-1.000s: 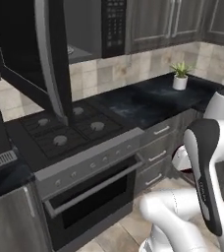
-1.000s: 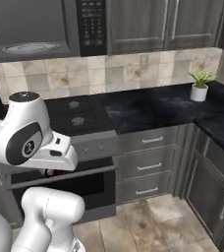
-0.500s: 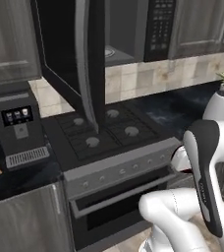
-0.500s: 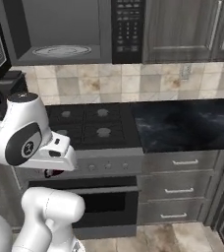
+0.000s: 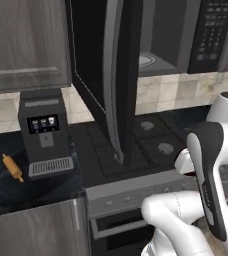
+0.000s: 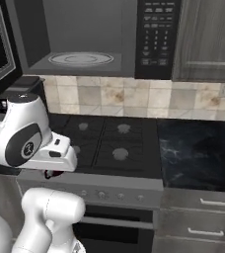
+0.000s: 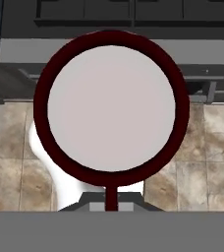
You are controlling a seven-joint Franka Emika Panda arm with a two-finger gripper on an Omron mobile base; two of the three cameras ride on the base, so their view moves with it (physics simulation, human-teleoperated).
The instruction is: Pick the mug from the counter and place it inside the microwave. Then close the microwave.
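Pincer: my gripper (image 7: 111, 204) is closed tight on the mug (image 7: 111, 106), pinched at the handle side, which sits lowest in the hand view.
Mug: in my hold, low in front of the stove (image 6: 104, 143), its white inside facing the hand camera as a full circle ringed in dark red. A sliver of red (image 6: 53, 174) under my wrist in the right base view is probably it.
Why held so: gripping by the handle leaves the round body hanging free, so I judge it can be slid in and set down without my fingers fouling the floor of the cavity.
Microwave: it (image 6: 92, 37) hangs above the stove, cavity bare, glass turntable (image 6: 80, 59) ready; keypad (image 6: 155, 34) to the right.
Door: it (image 5: 117, 75) stands swung wide, edge-on in the left base view, left open for the placing.
Stage: carrying; the lift up to the cavity and the closing are still to do, as I read it.
Hidden: my fingertips are behind the mug and the grey band; the mug's outer wall can't be made out.
Beside: coffee machine (image 5: 43, 132) and rolling pin (image 5: 12, 167) on the counter (image 5: 16, 192) at left, well clear.
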